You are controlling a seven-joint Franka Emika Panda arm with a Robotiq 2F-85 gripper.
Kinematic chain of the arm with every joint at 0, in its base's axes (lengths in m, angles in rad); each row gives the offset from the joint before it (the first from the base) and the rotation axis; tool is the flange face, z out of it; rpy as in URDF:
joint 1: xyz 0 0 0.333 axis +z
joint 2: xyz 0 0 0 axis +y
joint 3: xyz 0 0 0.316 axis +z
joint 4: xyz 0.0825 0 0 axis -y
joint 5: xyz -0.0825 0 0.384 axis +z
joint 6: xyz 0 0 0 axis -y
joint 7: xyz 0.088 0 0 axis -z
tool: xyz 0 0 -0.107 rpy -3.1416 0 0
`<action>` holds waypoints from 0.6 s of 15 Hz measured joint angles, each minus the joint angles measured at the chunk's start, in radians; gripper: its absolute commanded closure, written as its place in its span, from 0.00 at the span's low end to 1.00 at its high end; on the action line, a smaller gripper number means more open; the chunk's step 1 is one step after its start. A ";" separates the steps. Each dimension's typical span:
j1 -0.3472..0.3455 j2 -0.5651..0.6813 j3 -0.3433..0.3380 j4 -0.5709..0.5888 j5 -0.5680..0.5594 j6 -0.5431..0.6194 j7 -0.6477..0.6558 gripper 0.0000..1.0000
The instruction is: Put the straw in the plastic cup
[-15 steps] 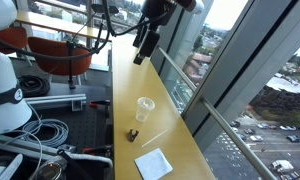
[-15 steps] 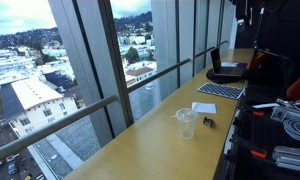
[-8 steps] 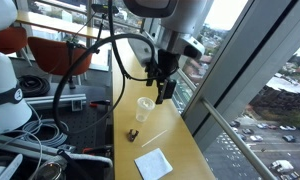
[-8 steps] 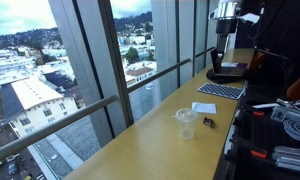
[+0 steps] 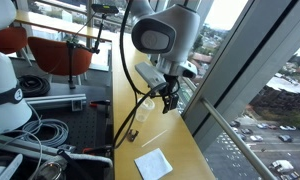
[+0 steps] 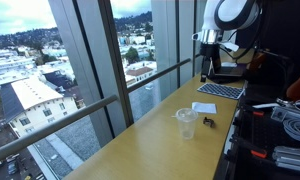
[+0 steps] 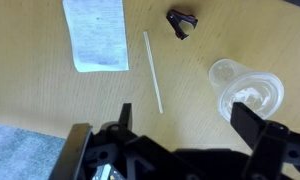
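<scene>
In an exterior view, the gripper (image 5: 170, 101) hangs above a wooden counter (image 5: 182, 150) beside tall windows. In an exterior view, the plastic cup (image 6: 186, 123) stands upright on the counter. In the wrist view, the claw's fingers are spread wide, holding nothing. The straw (image 7: 152, 70) lies flat (clear of the cup) between a white paper sheet (image 7: 97, 35) and the cup, near a dark lump (image 7: 179, 22).

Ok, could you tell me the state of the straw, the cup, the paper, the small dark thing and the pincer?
straw: lying flat on the table, outside the cup, not gripped.
plastic cup: upright, no straw in it.
white sheet: lying flat.
dark lump: resting on the table, apart from the straw.
pincer: open, holding nothing, above the table.
</scene>
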 measured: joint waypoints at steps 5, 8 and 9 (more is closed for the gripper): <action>-0.003 0.000 0.001 0.010 0.000 0.000 -0.009 0.00; -0.012 0.033 0.012 0.020 0.012 0.025 -0.025 0.00; -0.019 0.066 0.022 0.034 0.031 0.053 -0.051 0.00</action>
